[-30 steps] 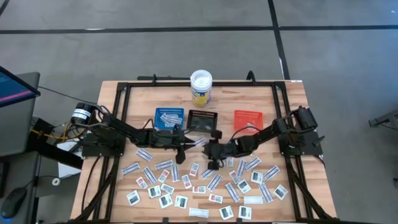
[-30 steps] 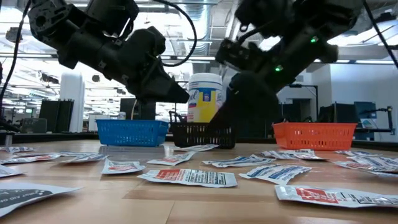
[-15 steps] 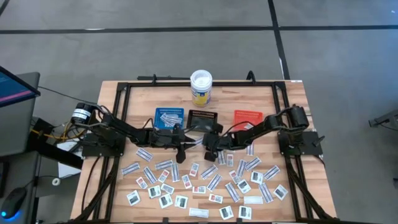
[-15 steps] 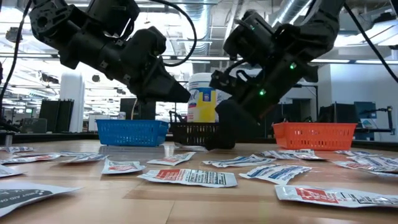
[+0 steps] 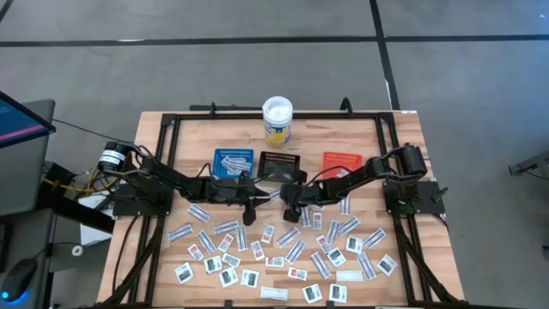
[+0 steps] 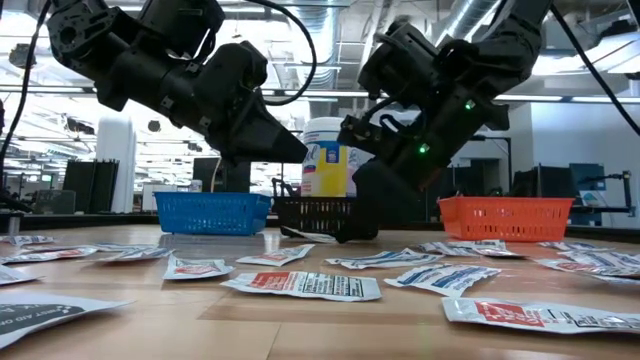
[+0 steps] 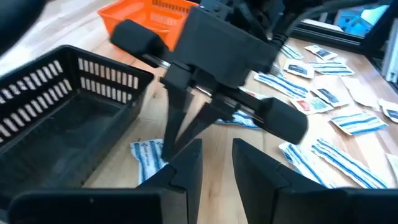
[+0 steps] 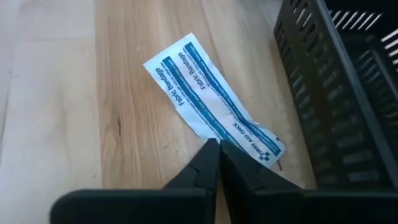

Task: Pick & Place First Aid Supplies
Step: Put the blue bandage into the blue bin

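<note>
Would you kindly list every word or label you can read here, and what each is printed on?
"Fabric Bandage", twice: white-and-blue packet beside the black tray, at the right gripper.
"FIRST AID ONLY": same packet, near its end.
Tub label: too blurred.
Other packets: print too small.

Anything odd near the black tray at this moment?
One fabric bandage packet lies on the table beside the black tray, not in it. The right gripper sits at its edge, jaws shut.
</note>
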Tool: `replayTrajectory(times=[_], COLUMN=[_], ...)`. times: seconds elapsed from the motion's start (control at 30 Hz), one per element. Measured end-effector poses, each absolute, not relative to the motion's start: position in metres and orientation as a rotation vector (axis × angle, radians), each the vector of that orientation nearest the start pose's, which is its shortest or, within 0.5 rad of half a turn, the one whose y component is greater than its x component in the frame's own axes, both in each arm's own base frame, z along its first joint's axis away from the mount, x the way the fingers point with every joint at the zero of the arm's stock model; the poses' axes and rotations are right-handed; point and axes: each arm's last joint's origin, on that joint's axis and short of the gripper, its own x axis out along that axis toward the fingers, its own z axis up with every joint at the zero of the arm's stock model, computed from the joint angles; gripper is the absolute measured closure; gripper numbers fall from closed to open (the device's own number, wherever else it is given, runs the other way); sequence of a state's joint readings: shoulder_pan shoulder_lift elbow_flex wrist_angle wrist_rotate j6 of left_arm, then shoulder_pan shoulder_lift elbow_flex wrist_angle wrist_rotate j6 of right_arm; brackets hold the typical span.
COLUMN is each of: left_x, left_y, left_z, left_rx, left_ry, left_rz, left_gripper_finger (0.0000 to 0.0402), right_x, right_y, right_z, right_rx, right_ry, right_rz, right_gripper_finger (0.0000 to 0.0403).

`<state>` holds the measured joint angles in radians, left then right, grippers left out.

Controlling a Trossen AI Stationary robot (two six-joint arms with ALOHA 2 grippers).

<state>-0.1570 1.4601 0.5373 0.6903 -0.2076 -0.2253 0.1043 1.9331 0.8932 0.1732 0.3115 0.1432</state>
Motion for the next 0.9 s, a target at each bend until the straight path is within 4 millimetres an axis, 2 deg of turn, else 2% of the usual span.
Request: replayTrajectory(times=[0.23, 0.57, 0.73, 0.9], left_x=[0.277, 0.278, 0.279, 0.279], left_y=[-0.041, -0.048, -0.042, -0.036], left_z=[0.184, 0.171, 0.165, 0.163], left_rx=[-0.265, -0.322, -0.367, -0.418], left_ry=[0.240, 0.315, 0.331, 0.350], left_rz=[0.005, 0.009, 0.073, 0.112], left_gripper_finger=[0.0310, 0.0274, 0.0268, 0.0268], right_x=[0.346, 0.344, 0.348, 0.348], right_y=[0.039, 0.054, 0.061, 0.063], right_z=[0.102, 0.105, 0.116, 0.117], right_rx=[-0.105, -0.128, -0.136, -0.153], right_ry=[0.846, 0.854, 0.807, 0.804], right_rz=[-0.188, -0.079, -0.075, -0.099], right_gripper_finger=[0.0400, 0.0402, 0.0402, 0.0402])
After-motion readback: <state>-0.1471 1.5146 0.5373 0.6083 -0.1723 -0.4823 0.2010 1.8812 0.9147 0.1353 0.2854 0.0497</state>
